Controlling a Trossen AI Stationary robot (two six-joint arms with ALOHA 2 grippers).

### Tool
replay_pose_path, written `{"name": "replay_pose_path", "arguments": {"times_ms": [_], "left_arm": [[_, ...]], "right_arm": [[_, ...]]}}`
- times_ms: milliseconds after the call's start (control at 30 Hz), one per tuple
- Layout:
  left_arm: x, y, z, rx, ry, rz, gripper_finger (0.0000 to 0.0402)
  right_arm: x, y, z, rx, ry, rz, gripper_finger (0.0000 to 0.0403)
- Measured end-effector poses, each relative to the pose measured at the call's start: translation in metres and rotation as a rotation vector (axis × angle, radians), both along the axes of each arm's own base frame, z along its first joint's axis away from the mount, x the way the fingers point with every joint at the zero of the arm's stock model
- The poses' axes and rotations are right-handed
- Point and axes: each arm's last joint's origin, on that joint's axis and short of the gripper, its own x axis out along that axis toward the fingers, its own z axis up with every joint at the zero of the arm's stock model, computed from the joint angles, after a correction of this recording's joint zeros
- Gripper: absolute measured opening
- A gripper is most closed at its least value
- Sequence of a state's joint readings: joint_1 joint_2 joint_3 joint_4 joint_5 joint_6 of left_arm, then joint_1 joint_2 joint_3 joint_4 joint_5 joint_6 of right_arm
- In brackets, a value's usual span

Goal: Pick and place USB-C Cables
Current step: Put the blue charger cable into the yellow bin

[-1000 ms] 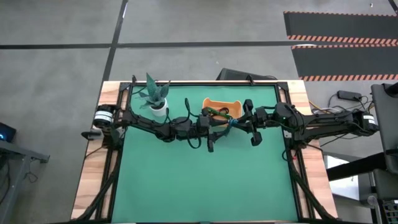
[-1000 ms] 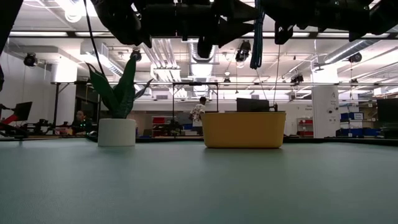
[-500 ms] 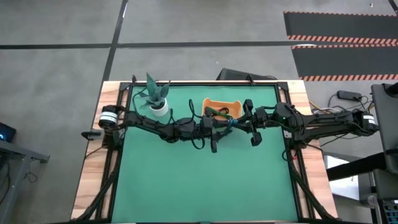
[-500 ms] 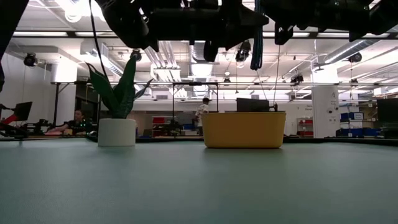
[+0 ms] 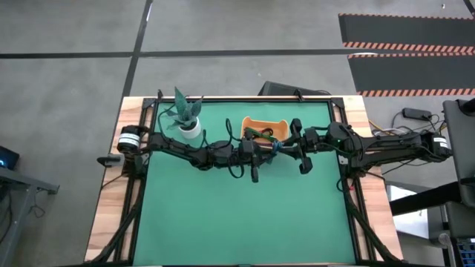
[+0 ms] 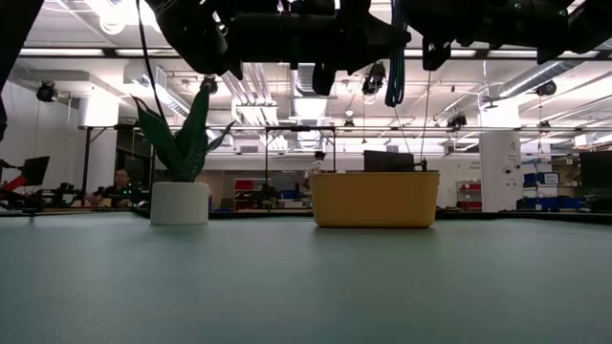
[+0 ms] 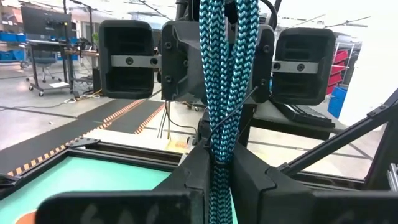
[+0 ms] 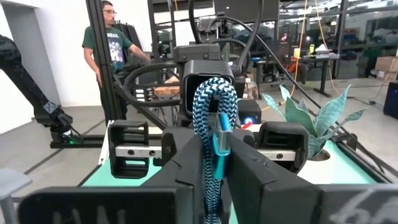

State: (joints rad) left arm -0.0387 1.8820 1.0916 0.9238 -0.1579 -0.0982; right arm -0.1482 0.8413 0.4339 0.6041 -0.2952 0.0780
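Note:
A teal braided USB-C cable bundle [image 5: 274,146] is held high between my two grippers, just at the near side of the orange tray [image 5: 265,122]. In the low view the bundle [image 6: 394,57] hangs over the tray [image 6: 373,199]. My left gripper [image 7: 217,163] comes from the table's left and is shut on it. My right gripper [image 8: 214,155] comes from the table's right, faces the left one, and is shut on the same bundle. Other cable bundles, one of them green [image 5: 256,133], lie in the tray. My left gripper pinches the bundle's several strands [image 7: 217,140] between its two fingers, coming level from the table's left. The strands run on past the fingertips in front of the right gripper. The bundle is clear of table and tray. My right gripper pinches the bundle just behind its looped end [image 8: 211,99] between its two fingers, coming level from the table's right. The loop and a teal connector [image 8: 222,142] stick out beyond the fingertips. The bundle is lifted clear.
A potted plant in a white pot [image 5: 185,122] stands at the far left of the green mat, left of the tray. The near half of the mat [image 5: 245,222] is open. A person [image 8: 109,43] stands beyond the table.
My left gripper has gone a little toward the table's right, closer to my right gripper and the teal bundle. The bundle stays hanging above the tray.

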Motion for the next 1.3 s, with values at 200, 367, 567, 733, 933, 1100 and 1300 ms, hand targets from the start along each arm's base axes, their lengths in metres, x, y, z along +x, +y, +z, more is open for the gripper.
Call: {"name": "replay_pose_path", "arguments": {"times_ms": [200,367,567,733,933,1100,1300], "left_arm": [[0.0,0.0,-0.001,0.002,0.055,0.001,0.0022],[-0.004,0.001,0.0,0.017,0.151,0.003,0.0022],[-0.016,0.006,0.009,0.069,0.296,0.021,0.0022],[-0.023,0.017,0.023,0.084,0.426,0.045,0.0022],[-0.023,0.021,0.037,0.141,0.587,0.044,0.0022],[-0.024,0.022,0.049,0.175,0.692,0.035,0.0022],[-0.025,0.026,0.063,0.176,0.74,0.056,0.0022]], "right_arm": [[0.0,0.0,0.0,0.017,0.001,-0.006,0.0117],[-0.004,0.0,0.005,0.024,-0.022,-0.005,0.0157],[-0.013,0.002,0.013,0.02,-0.054,-0.01,0.0175],[-0.019,0.002,0.021,0.025,-0.035,-0.033,0.0171],[-0.025,0.004,0.022,0.034,-0.002,-0.016,0.0165],[-0.033,0.007,0.023,0.02,0.01,0.029,0.0157],[-0.043,0.01,0.03,-0.015,-0.042,0.105,0.0148]]}}
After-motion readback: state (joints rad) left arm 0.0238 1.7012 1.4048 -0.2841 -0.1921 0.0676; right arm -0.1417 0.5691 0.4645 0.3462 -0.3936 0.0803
